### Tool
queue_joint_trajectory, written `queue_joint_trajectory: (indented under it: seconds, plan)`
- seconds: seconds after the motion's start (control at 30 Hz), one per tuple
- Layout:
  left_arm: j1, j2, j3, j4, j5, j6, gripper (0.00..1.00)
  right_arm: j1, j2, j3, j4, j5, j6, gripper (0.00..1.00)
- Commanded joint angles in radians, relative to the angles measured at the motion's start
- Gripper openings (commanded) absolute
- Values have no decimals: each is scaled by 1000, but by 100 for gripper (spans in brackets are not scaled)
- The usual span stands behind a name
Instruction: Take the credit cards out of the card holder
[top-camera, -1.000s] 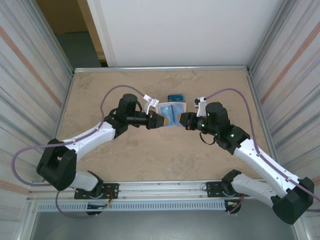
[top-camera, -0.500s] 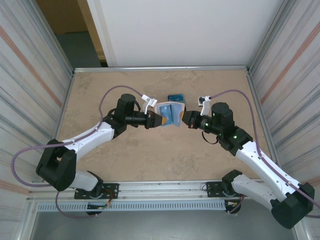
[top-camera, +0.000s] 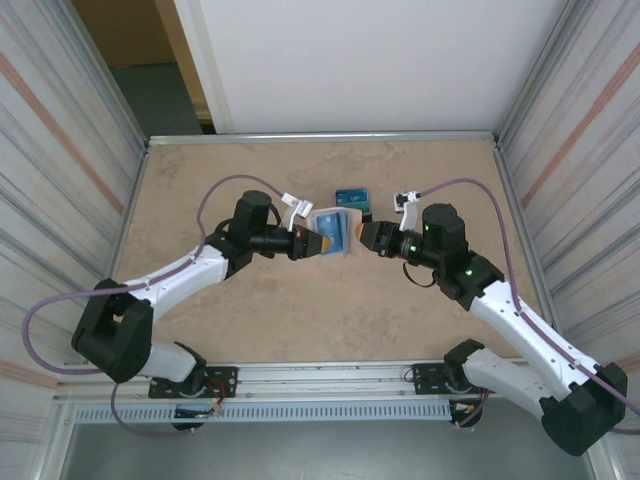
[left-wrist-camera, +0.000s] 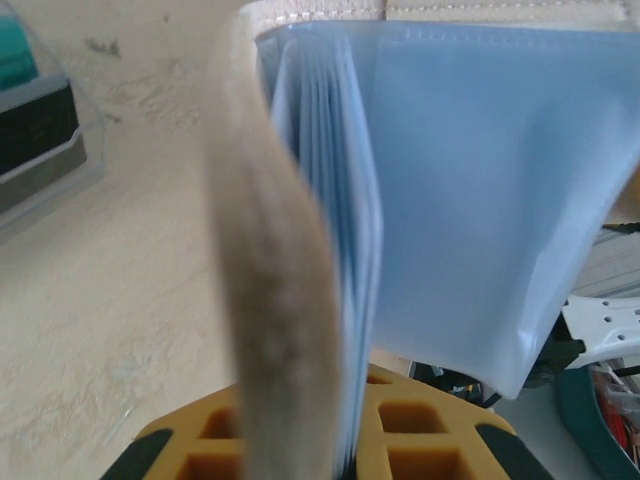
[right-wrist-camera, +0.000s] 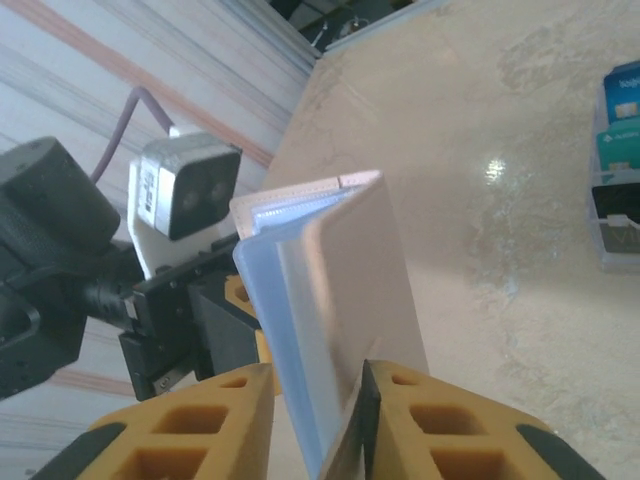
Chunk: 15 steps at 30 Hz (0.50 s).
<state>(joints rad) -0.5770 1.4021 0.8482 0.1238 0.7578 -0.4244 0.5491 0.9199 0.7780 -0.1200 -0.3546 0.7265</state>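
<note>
The card holder (top-camera: 336, 232), a beige cover with pale blue plastic sleeves, hangs above mid-table between both grippers. My left gripper (top-camera: 318, 243) is shut on one cover flap (left-wrist-camera: 275, 300), and the sleeves (left-wrist-camera: 480, 180) fan out to its right. My right gripper (right-wrist-camera: 315, 400) is open a little, with the other flap (right-wrist-camera: 360, 260) and some sleeves between its fingers; the right finger touches the flap. Teal and blue credit cards (top-camera: 352, 197) lie stacked on the table just behind the holder, and the stack (right-wrist-camera: 620, 150) appears again at the edge of the right wrist view.
The beige table (top-camera: 300, 310) is walled by corrugated panels on the left (top-camera: 60, 180) and right (top-camera: 580, 180). A metal rail (top-camera: 320, 372) runs along the near edge by the arm bases. Both arms' cables (top-camera: 215, 195) arc above the tabletop.
The right gripper's jaws have parted slightly around the holder's flap. The holder looks less spread out than a second ago. The left gripper keeps its grip.
</note>
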Motion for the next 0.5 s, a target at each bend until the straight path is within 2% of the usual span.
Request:
queue_joint_trajectory:
  seconds: [0.0, 0.07, 0.17, 0.37, 0.47]
  plan:
    - [-3, -13, -23, -48, -23, -5, 7, -6, -55, 10, -64, 62, -5, 37]
    - [-15, -9, -33, -66, -37, -8, 7, -6, -83, 10, -99, 104, -8, 47]
    - [-43, 5, -35, -115, -76, -8, 7, -6, -102, 26, -172, 163, -10, 50]
    - [-105, 51, -43, -109, -79, -42, 6, 4, -96, 50, -283, 243, 5, 67]
    - [-141, 80, 16, -239, -178, -52, 6, 16, -77, 63, -358, 311, 21, 70]
